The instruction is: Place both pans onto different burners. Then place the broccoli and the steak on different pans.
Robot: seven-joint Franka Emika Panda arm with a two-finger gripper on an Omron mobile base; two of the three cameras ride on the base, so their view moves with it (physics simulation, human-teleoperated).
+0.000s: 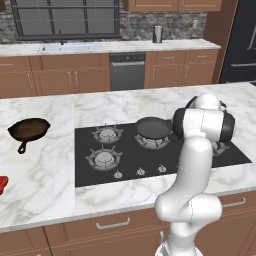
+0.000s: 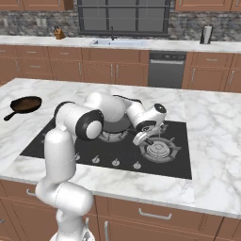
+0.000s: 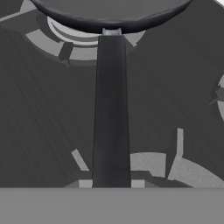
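Here, largest to smallest, is what we see.

Island counter: we see white marble around the cooktop, with wooden drawers below.

Cooktop: black glass set into the island; we count small knobs along its front edge.

Arm: our own white links rise in front and cover the right side of the cooktop in the left base view, and part of the near-black pan in the right base view.

Near-black pan: it sits on the middle burner; in the hand view its long dark handle runs straight down toward us.

Rust-brown pan: on the marble, well apart from the cooktop on its left.

Free burners: we see the two left ones bare, front and rear, and a front right one.

Gripper: it hangs over the cooktop near the handle; we cannot tell how its jaws stand.

Steak: a red chunk cut off by the picture's left edge.

Backsplash counter: sink and a grey canister.
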